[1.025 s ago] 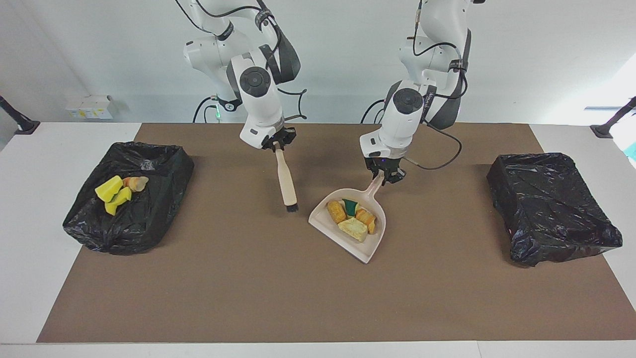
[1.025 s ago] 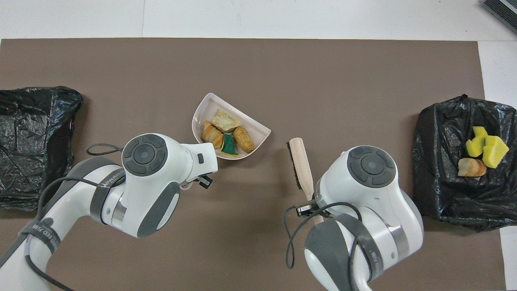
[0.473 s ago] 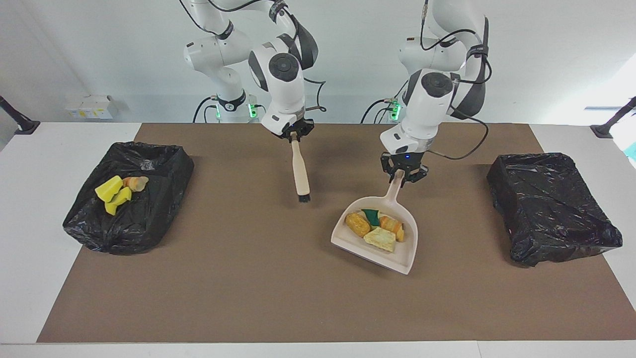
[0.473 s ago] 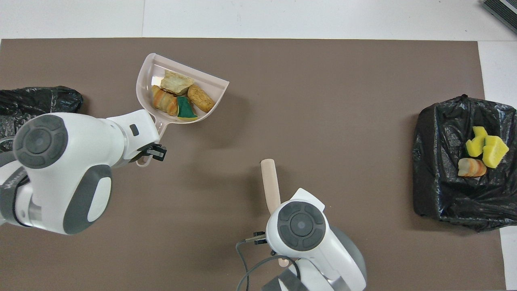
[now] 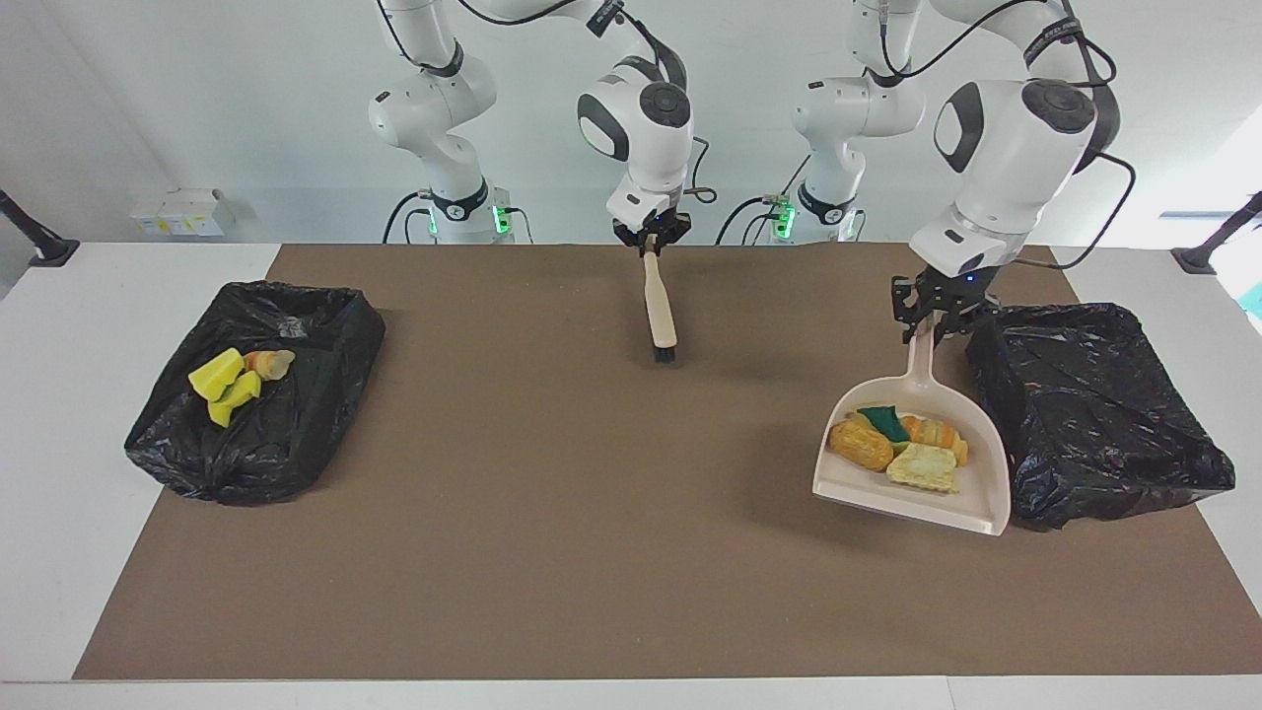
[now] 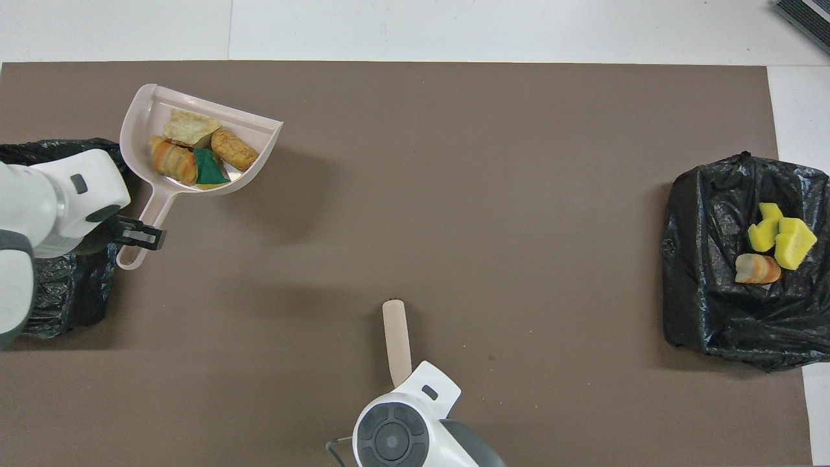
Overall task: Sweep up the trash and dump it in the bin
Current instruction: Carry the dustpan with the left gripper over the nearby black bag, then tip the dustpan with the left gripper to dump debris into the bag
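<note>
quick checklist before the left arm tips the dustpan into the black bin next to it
1. Left gripper shut on the handle of the beige plastic dustpan: ok.
2. All four scraps (two tan-orange lumps, a pale chunk, a green-backed sponge piece) lie inside the pan: ok.
3. Pan lifted off the brown mat, judging by its shadow: ok.
4. Pan over the black bag-lined bin at the left arm's end: not ok, it hangs beside the bin.
5. Bin mouth open: ok.
6. Right gripper, shut on the wooden-handled brush, out of the way over the mat: ok.
</note>
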Tool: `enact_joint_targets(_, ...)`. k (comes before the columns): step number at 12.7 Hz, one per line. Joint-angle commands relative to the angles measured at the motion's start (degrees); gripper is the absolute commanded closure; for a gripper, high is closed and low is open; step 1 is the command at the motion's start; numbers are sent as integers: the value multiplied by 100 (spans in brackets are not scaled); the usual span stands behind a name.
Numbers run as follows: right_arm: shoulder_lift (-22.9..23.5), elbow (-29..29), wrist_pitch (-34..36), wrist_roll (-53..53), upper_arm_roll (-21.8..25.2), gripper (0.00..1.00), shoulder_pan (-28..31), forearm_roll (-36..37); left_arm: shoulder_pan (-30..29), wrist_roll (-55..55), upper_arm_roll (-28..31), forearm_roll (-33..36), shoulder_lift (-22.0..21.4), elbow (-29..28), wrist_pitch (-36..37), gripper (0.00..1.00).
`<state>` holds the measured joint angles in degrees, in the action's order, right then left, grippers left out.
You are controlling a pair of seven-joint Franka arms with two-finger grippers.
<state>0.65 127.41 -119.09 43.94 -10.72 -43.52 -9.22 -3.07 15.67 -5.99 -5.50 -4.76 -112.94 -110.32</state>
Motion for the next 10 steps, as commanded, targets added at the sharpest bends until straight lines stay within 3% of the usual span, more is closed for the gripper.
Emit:
enact_joint_targets(1, 58, 30, -219, 97, -1, 100, -8, -114, -919, 680, -34, -696, -52, 184, 327, 100)
enact_joint_targets(3, 189, 56, -420, 184, -1, 100, -16, -387, -1710, 1775, -7, -698, 10, 386, 477, 100)
enact_joint_targets(4, 225, 22, -404, 306, -1, 93, -8, -405, -2106, 2495, -7, -698, 19, 447, 451, 100)
enact_joint_targets(5, 251, -40, -343, 334, -1, 1, -8, -397, -2397, 3024, 19, -671, 62, 605, 503, 100)
enact_joint_targets(10, 182, -768, 604, 264, 78, 0, 228, -274, -3199, 4432, 63, 556, 624, 1493, 855, 100)
